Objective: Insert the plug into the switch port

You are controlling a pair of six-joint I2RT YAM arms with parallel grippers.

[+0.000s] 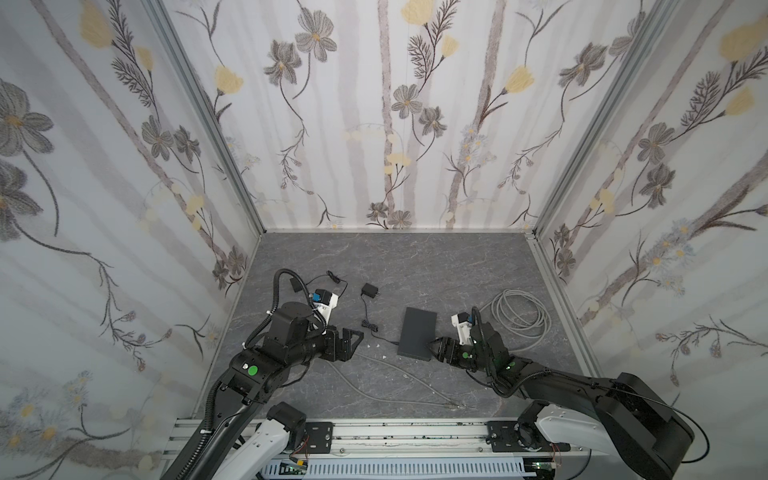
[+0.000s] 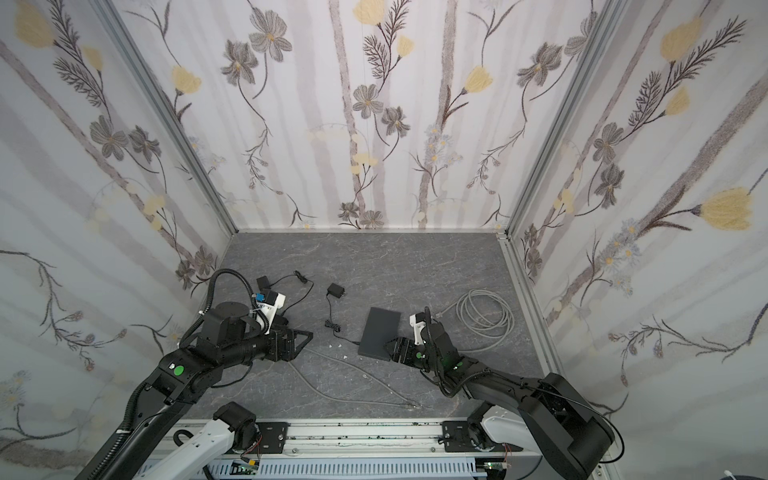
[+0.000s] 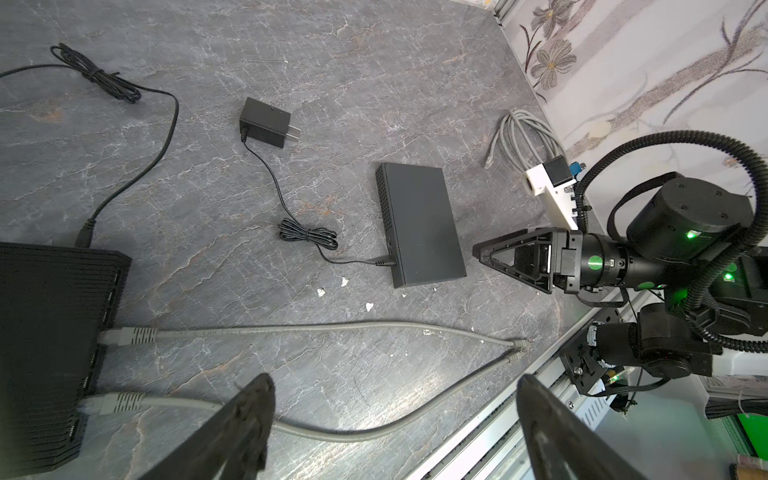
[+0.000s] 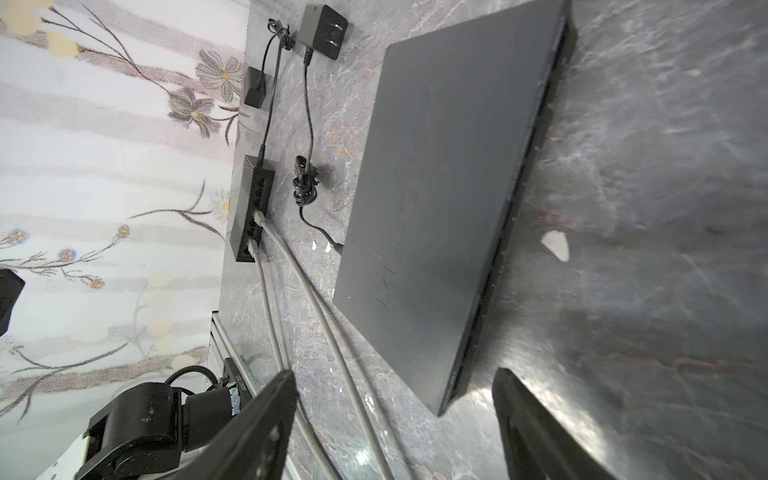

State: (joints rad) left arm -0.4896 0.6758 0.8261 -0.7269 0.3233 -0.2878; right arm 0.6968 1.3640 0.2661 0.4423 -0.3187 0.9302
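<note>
Flanking the flat switch (image 1: 417, 332), left gripper (image 1: 357, 334) and right gripper (image 1: 432, 347) stood open, empty; ribbed switch (image 3: 50, 353) held two grey plugs (image 3: 124, 336).

A black power adapter (image 1: 369, 290) lies on the grey marbled table (image 1: 415, 257), with its thin cord tied into a small bundle (image 1: 370, 326) nearer the front. 3 white scraps (image 3: 344, 281) lie near that bundle. A 2nd black adapter (image 4: 254, 89) sits by the left wall. Floral wallpaper (image 1: 374, 104) covers all 3 walls, and an aluminium rail (image 1: 415, 432) runs along the front edge.
</note>
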